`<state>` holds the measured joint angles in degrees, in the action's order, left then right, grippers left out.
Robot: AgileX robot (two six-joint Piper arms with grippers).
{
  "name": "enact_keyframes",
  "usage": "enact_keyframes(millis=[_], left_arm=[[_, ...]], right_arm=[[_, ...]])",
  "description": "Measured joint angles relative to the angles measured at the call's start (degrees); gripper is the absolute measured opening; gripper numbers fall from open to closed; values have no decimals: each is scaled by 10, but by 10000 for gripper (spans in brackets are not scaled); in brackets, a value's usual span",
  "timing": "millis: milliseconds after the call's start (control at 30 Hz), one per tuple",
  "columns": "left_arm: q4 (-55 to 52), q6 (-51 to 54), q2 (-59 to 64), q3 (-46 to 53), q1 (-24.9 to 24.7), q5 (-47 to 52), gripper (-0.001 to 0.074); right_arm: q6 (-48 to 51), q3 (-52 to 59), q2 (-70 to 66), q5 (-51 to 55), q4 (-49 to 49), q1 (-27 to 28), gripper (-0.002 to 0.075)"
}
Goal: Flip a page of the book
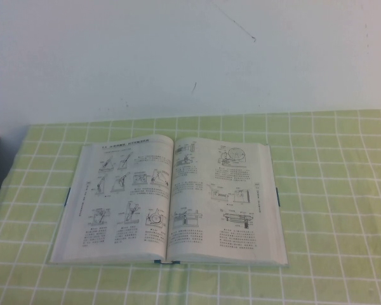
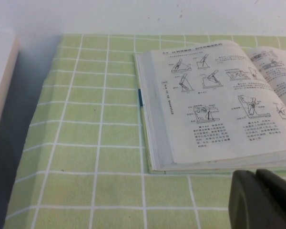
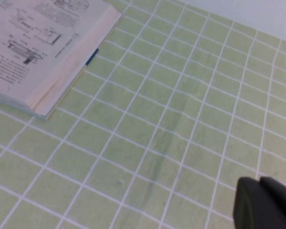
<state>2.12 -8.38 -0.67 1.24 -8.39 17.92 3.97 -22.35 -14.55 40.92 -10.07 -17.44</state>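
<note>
Lying open: book (image 1: pixel 171 200), flat on the table (image 1: pixel 330 190), roughly centred, spine running away from the robot's side
Book look: white pages, black text, small machine line drawings on both halves; thin blue-teal cover edge peeking out at both outer sides and at the near end of the spine
Page: right-hand page (image 1: pixel 225 197) lying flat on its stack, not lifted, not curled, nothing touching it
Left half: also flat, a little wider-looking than the right half from the high view
Table: covered in a light green cloth with a white grid; plain pale wall behind
Left edge of scene: pale boxy thing (image 2: pixel 0 90) at the table's left side, only partly visible, can't tell what exactly
Left hand: (image 2: pixel 262 200) dark, showing only in its own wrist view, sitting near the book's near-left corner but apart from it, hovering over bare cloth; fingers pressed together, just a thin seam between them, pinching nothing
Right hand: (image 3: pixel 264 205) dark, showing only in its own wrist view, over bare cloth well off the book's right side; pressed together, holding nothing
High view: neither arm showing, just book and cloth
Contact: none between either hand and book or page
</note>
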Motion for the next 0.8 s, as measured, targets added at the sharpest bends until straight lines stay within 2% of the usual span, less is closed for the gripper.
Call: enact_keyframes(millis=[600,700,800], left_arm=[[2,2,0,-1,0,3,-4],[2,2,0,-1,0,3,-4],[2,2,0,-1,0,3,-4]], right_arm=[[0,10,0,-7,1,0,-2],[0,38,5,-39,1,25,-2],[-4,78,32,-77,4,80,-2]])
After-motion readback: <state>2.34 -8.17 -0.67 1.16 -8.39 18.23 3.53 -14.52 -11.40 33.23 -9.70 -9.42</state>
